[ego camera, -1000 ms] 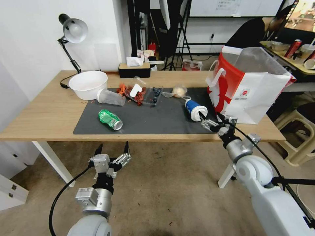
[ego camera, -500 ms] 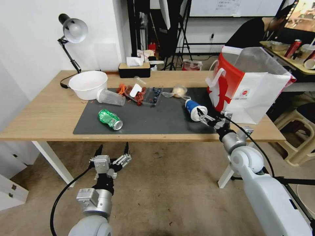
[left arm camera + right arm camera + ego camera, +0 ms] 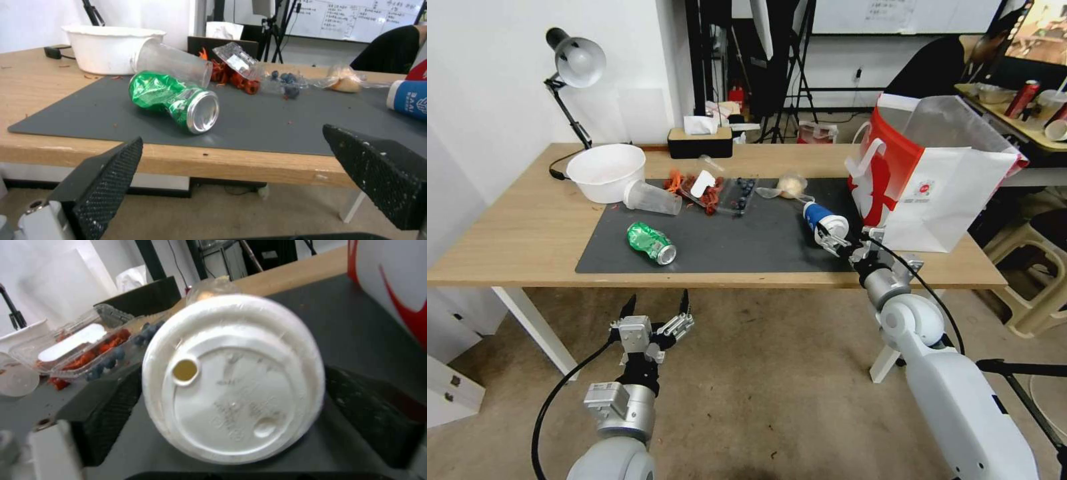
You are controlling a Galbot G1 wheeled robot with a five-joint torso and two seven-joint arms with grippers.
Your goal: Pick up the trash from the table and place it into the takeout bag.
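Head view is showing the right gripper (image 3: 829, 235) reaching the blue paper cup (image 3: 823, 222), which is lying on its side just beside the takeout bag (image 3: 934, 183), lid toward the robot. Its fingers are standing wide on both sides of the lid (image 3: 233, 378), probably so it can grasp it. Compared with one second ago, this gripper is sitting closer to the cup. The left gripper (image 3: 654, 312) is waiting wide open, well apart from the bag, in front of the table (image 3: 507, 233) edge.

Light wood table (image 3: 514, 227) under a matt grey mat (image 3: 747, 247); crumpled shiny metal can (image 3: 652, 243); smooth plastic lid (image 3: 233, 380).
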